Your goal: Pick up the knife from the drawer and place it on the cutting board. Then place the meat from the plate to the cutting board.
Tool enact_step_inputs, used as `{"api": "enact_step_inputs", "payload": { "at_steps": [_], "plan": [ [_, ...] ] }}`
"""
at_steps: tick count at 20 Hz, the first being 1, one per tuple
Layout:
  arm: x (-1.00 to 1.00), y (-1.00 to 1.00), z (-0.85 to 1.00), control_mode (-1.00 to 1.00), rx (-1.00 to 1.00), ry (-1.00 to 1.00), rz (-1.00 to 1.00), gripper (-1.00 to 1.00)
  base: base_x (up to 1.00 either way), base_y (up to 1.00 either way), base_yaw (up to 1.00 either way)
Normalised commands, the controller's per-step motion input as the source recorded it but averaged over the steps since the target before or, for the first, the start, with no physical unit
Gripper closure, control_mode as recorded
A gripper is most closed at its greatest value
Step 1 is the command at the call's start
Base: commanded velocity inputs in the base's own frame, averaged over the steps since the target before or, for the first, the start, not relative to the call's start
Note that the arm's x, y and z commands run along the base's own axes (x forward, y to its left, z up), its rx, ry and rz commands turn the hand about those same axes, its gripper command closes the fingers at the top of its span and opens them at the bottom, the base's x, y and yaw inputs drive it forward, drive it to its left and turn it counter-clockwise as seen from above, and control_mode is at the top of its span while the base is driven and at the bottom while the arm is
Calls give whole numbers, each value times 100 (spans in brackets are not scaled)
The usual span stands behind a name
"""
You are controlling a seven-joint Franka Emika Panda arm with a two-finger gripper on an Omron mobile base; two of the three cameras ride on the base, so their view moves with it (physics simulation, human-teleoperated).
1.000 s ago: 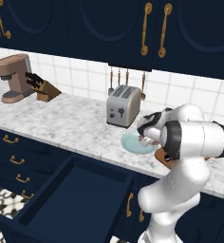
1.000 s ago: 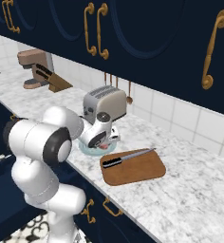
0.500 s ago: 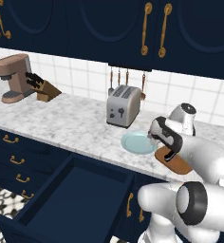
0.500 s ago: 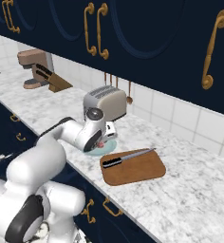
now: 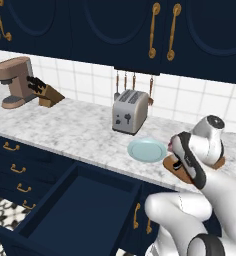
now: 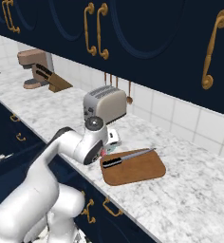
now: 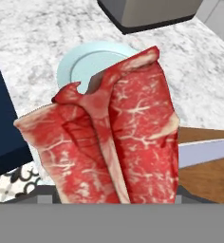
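Step in hand, judged: carry red-pink streaked wedge of raw meat (image 7: 114, 137) from round pale teal plate (image 5: 146, 150) to flat brown wooden cutting board (image 6: 135, 167). Lower onto bare wood, clear of slim dark knife (image 6: 128, 156) lying on board. Gripper (image 7: 109, 190) holds meat, jaws wide around it, above counter between plate and board.

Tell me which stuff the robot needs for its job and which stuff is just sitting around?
Needed: meat in the gripper, knife on the cutting board, empty plate, open drawer.

Just sitting around: toaster, coffee machine, knife block, hanging utensils.
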Motion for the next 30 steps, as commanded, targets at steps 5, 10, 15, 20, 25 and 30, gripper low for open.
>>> {"api": "enact_step_inputs", "payload": {
  "at_steps": [5,10,15,20,25,30],
  "plan": [
    [-32,-73,0,-100,0,0,0,100,0,0,0],
    [0,-69,0,-100,0,1,-4,100,0,0,0],
    [12,-39,-2,-100,0,2,-1,100,0,0,0],
    [10,-31,-27,-100,0,8,0,100,0,0,0],
    [16,-24,-35,-100,0,14,0,100,0,0,0],
    [25,-7,-29,-100,0,8,0,100,0,0,0]
  ]
}}
